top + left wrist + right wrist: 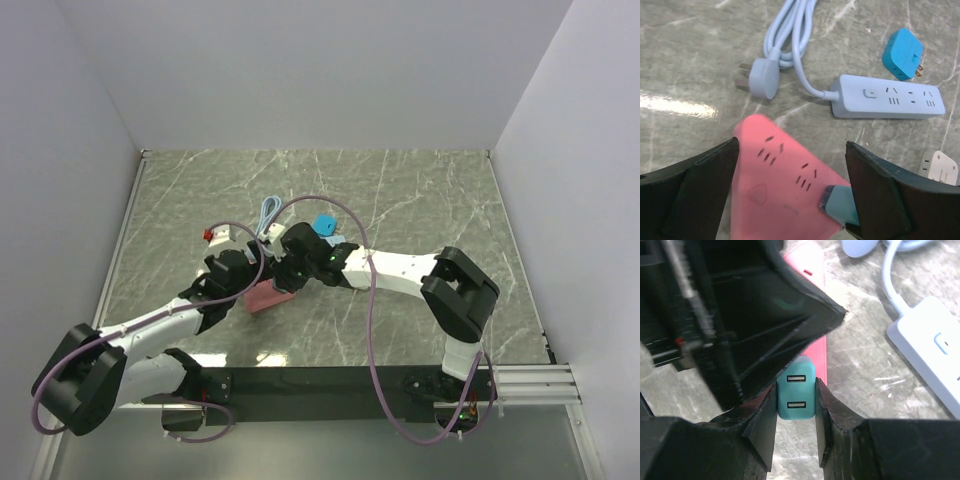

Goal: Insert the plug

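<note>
- R gripper (796,389) is clamping the teal plug (796,399) by its flat sides, USB face twd the wrist cam. So the prongs are prob pointing away, down at the pink strip (812,262) (prongs themselves are hidden).
- In the L wrist view the plug is sitting at the strip's near-right corner, by a socket group. Can't tell whether it's seating yet.
- L gripper (791,146) is standing wide open, fingers (695,190) straddling the pink strip, one either side. Likely it's bracketing the strip so it isn't sliding under the push. Contact w/ the edges: can't tell.
- Pale blue strip (887,97) & blue adapter (902,54) are lying apart on the table (680,60), not involved.
- Judging: insertion is underway, not confirmed done.
</note>
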Tool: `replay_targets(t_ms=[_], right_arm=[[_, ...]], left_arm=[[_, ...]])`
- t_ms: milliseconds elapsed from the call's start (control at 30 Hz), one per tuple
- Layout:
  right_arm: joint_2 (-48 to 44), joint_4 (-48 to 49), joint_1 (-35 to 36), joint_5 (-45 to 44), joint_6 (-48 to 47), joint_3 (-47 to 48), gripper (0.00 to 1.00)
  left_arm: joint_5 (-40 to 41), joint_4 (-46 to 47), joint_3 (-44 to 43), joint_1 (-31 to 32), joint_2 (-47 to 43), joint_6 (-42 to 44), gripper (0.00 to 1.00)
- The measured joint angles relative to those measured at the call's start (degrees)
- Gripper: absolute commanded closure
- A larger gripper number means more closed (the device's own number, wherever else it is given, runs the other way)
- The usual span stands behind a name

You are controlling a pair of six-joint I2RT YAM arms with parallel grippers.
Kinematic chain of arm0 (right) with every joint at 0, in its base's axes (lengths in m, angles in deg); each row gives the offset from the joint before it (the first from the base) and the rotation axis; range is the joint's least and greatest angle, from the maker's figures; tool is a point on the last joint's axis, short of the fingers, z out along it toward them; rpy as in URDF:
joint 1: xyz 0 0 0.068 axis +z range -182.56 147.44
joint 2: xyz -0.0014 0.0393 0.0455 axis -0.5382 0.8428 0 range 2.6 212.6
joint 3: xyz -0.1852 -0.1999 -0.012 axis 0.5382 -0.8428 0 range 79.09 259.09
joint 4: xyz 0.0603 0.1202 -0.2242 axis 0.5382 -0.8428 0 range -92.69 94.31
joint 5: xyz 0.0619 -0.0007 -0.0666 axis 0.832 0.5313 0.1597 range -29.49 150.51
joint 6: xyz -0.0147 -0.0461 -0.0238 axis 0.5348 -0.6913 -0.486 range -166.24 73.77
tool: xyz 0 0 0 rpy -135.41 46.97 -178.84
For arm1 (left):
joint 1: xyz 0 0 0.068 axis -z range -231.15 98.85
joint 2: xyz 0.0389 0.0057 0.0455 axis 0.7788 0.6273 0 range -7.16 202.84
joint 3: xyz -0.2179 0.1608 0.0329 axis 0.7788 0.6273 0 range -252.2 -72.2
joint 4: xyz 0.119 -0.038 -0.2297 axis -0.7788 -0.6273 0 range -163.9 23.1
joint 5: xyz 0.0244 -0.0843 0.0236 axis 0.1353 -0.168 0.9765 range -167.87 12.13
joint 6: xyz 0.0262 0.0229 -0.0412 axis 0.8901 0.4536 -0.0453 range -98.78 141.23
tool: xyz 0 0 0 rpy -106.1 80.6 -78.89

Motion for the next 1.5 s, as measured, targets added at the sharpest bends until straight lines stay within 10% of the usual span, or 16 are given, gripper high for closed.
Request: replay_targets(t_ms=[933, 1367, 1500], right_arm=[[-3.67, -4.79, -1.62, -11.58, 13.73, -2.40, 1.00], [-3.82, -4.44, -2.51, -10.99, 15.04, -2.80, 1.00], [-4.15, -5.11, -3.26, -11.39, 15.63, -2.78, 0.81]], left_arm=[[-2.10, 0.46, 2.75, 1.51, 0.48, -2.40, 0.06], [-10.16, 6.88, 6.36, 1.49, 1.97, -5.70, 0.40], [-9.99, 8.76, 6.88, 1.09, 1.44, -7.45, 0.51]])
